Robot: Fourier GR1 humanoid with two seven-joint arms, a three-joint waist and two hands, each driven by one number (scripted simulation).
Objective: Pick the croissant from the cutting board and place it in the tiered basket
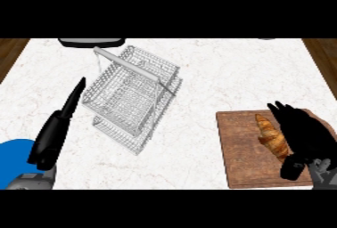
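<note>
The croissant [272, 135] lies lengthwise on the cutting board [237, 151] at the right of the desk [223, 75]. The right hand [310, 136] sits just beside it, fingers [284, 112] straight and spread along its outer flank, thumb low near its end, seemingly lined up to wrap it. The tiered basket [135, 95] stands well apart to the left. The left hand [56, 129] rests beside it, fingers straight and together, out of the way

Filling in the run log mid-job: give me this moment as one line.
stage: pre-grasp | croissant: on cutting board | right hand: open, beside croissant | left hand: open, left of tiered basket
</note>
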